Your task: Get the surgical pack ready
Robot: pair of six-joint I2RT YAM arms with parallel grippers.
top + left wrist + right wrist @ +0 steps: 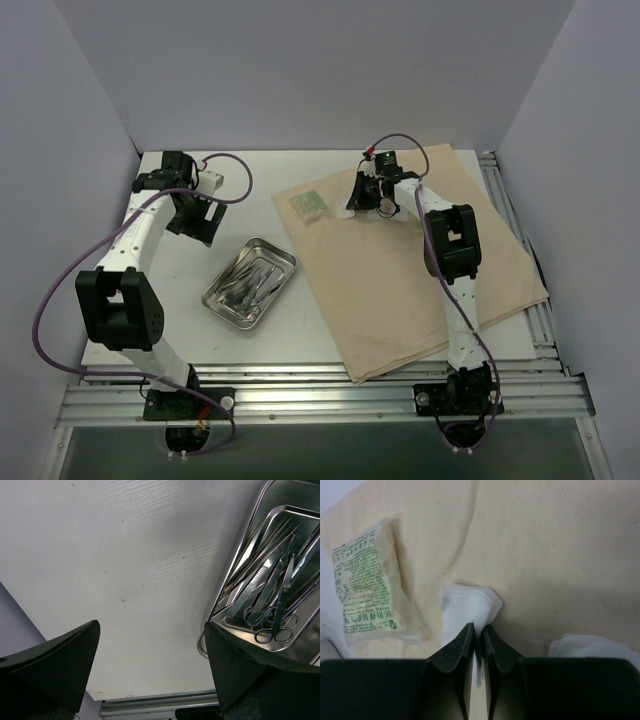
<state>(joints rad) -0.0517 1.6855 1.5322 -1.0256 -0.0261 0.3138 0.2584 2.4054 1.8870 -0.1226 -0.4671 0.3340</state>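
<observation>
Right fingers [460, 647] are nearly closed and pinching a raised fold of a white gauze square [467, 605]. The rest of that gauze lies on the tan cloth sheet [555, 545]. A second gauze piece [590, 647] lies on the cloth just to the right of the fingers in the wrist view, partly cut off by the gripper body.

The green packet [365, 587] lies flat near the cloth's far-left corner, well left of the pinched gauze and not touching it. From the top view, you have the packet [309, 205] well left of the right wrist, with the right arm [450, 250] stretched over the cloth sheet [420, 290].

Left fingers [60, 665] are spread wide and hold nothing. They hover over bare counter [125, 555], with the steel tray [231, 580] just beside the right-hand finger.

The tray holds scissors [285, 595] and tweezers [255, 582] among other overlapping metal instruments. I can't count them.

In the top view, the tray [290, 262] sits on the counter [290, 345] between the arms, just left of the cloth. I can't tell whether they touch.
</observation>
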